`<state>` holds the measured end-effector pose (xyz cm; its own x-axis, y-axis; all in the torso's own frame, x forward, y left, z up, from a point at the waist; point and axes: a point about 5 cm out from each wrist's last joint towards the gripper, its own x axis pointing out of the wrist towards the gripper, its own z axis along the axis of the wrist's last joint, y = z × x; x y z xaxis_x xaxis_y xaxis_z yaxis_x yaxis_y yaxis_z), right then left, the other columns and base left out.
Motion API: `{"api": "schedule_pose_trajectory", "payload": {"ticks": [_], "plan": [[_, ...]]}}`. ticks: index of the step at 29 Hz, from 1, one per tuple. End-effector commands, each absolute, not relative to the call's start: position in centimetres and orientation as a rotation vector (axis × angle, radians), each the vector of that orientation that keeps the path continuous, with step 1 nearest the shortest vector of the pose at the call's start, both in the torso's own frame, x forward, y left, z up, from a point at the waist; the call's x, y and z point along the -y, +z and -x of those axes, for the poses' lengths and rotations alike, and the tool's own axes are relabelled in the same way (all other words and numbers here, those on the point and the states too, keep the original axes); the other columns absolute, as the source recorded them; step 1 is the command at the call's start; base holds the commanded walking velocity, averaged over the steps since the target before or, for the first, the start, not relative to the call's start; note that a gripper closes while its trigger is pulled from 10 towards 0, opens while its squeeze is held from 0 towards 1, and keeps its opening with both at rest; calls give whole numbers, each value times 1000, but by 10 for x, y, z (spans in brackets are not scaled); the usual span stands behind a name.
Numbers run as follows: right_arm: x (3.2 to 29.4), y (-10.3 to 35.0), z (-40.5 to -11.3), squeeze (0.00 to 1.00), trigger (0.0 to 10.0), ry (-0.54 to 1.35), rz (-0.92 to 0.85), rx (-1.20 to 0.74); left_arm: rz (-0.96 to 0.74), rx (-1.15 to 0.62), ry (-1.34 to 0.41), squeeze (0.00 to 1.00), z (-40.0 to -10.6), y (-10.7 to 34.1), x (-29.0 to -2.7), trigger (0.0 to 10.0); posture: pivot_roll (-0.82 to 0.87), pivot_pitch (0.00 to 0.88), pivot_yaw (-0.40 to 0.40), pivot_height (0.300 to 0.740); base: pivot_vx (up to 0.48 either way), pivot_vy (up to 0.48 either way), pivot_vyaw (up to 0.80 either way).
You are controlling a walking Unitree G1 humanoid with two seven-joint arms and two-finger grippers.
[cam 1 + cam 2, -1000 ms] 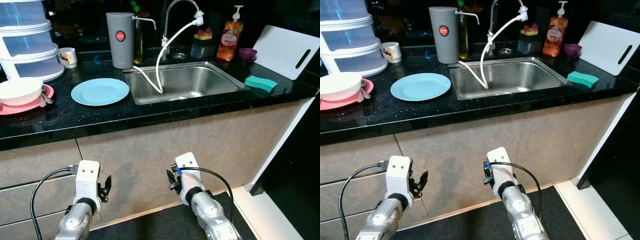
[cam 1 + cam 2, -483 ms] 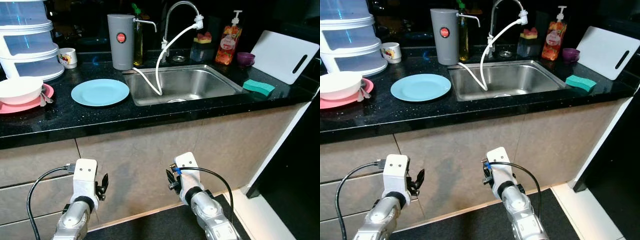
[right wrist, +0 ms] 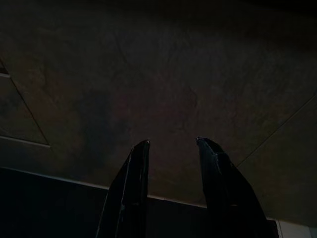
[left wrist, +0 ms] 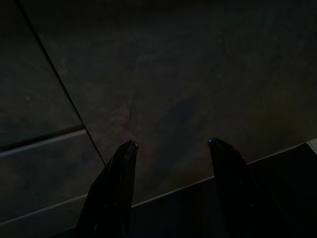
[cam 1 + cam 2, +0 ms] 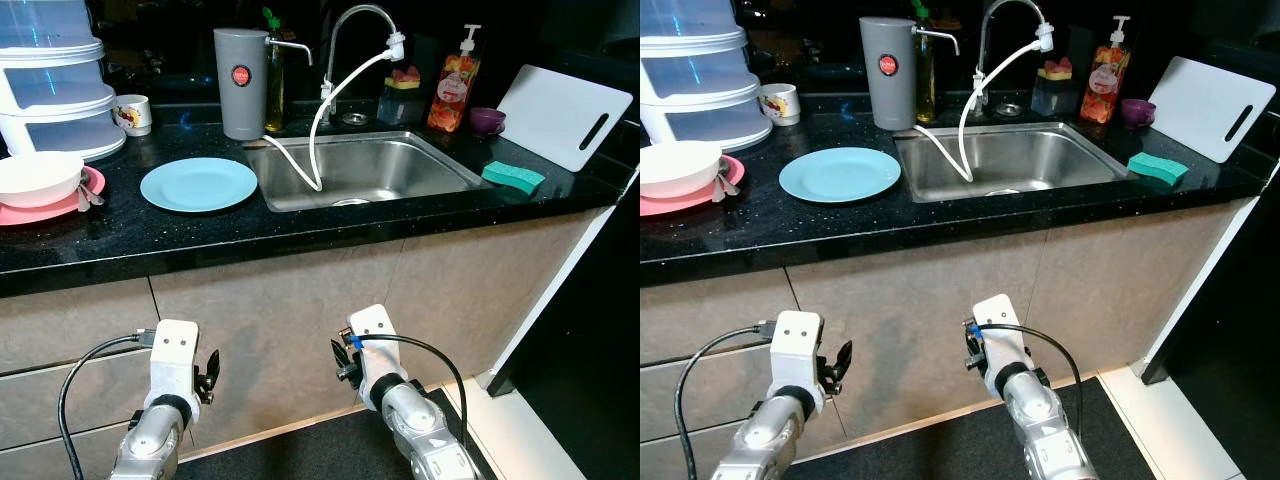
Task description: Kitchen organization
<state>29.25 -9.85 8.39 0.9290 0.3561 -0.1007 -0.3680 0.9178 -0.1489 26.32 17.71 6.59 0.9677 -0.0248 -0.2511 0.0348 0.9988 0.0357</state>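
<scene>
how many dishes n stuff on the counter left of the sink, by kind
plates: 2, the light blue plate and the pink plate under the bowl
bowls: 1, the white bowl
mugs: 1, the patterned mug
stacked clear containers: 1 stack
total: 5

Light blue plate point(image 5: 199, 184), speckled black counter point(image 5: 300, 225)

Stacked containers point(image 5: 50, 80) and pink plate point(image 5: 45, 210) cut off at the frame's left edge; cutting board point(image 5: 560, 115) fully in frame at right. Label on the grey canister point(image 5: 240, 82) too small to read. Both wrist views very dark: just cabinet panels point(image 4: 173, 89), detail lost.
</scene>
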Motion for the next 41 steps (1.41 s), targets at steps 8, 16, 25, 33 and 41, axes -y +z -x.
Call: {"api": "schedule_pose_trajectory", "payload": {"ticks": [8, 16, 25, 33, 41], "plan": [[104, 89, -293, 0, 10000, 368, 177, -66, -30, -224, 0, 0, -257, 67, -174, 10000, -23, 53, -43, 740, 0, 0, 0], [106, 90, -291, 0, 10000, 366, 183, -66, -17, -192, 27, 0, -254, 71, -175, 10000, -22, 62, -33, 740, 0, 0, 0], [105, 91, -288, 0, 10000, 358, 160, -60, -33, -185, 34, 0, -253, 73, -178, 10000, -20, 64, -8, 740, 0, 0, 0], [104, 91, -286, 0, 10000, 360, 146, -58, -37, -193, 42, 0, -253, 72, -180, 10000, -21, 64, 0, 740, 0, 0, 0], [102, 90, -285, 0, 10000, 359, 144, -57, -65, -196, 25, 0, -255, 72, -180, 10000, -18, 63, 5, 740, 0, 0, 0]]}}
